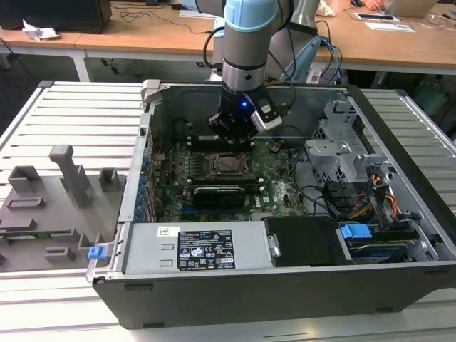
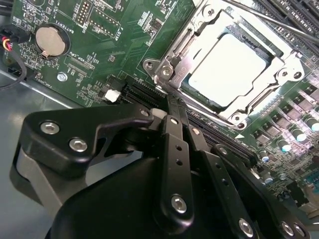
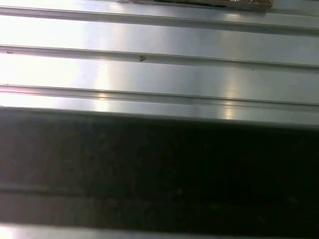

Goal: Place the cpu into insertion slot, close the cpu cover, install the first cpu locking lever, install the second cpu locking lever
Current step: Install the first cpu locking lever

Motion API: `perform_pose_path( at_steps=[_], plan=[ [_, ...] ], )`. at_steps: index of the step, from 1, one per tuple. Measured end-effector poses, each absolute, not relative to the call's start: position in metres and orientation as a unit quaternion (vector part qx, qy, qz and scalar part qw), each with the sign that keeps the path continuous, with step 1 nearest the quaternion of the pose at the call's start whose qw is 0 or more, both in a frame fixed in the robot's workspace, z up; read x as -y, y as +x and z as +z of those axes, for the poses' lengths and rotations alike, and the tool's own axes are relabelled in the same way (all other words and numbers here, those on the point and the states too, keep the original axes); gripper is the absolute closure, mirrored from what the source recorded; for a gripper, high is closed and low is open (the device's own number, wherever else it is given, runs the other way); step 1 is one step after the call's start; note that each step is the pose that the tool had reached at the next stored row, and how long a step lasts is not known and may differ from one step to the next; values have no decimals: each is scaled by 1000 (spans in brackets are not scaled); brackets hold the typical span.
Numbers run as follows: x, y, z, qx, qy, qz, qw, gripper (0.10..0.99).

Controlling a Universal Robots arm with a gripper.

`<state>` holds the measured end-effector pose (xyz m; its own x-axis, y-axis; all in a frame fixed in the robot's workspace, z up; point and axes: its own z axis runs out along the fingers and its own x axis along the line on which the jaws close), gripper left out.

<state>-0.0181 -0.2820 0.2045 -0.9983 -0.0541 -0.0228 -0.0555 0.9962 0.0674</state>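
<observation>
The cpu (image 1: 229,164) (image 2: 227,67) lies flat, silvery top up, in the insertion slot (image 2: 197,97) on the green motherboard (image 1: 278,185). The cpu cover (image 2: 192,59) is folded down over it, and its metal frame rims the chip on all sides. A thin metal lever rod (image 2: 259,17) runs along one side of the socket. My gripper (image 1: 231,139) (image 2: 173,102) hangs just above the board beside the socket, on its far side in the exterior view. Its black fingers (image 2: 174,149) are shut together and hold nothing.
The open computer case (image 1: 142,206) walls in the board. A black expansion card (image 1: 226,192) lies in front of the socket, memory slots (image 2: 294,20) beside it. A drive cage (image 1: 342,153) and cables (image 1: 370,206) are on the exterior view's right. Grey fixtures (image 1: 64,192) stand on the ribbed table (image 3: 159,74).
</observation>
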Motion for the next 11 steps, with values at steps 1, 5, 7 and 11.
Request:
perform_pose_path(
  at_steps=[1,5,7,11],
  plan=[
    [282,-18,204,-999,-27,34,10,980],
    [282,-18,203,-999,-27,34,10,980],
    [282,-17,202,-999,-27,34,11,980],
    [282,-17,210,-999,-27,34,11,980]
  ],
)
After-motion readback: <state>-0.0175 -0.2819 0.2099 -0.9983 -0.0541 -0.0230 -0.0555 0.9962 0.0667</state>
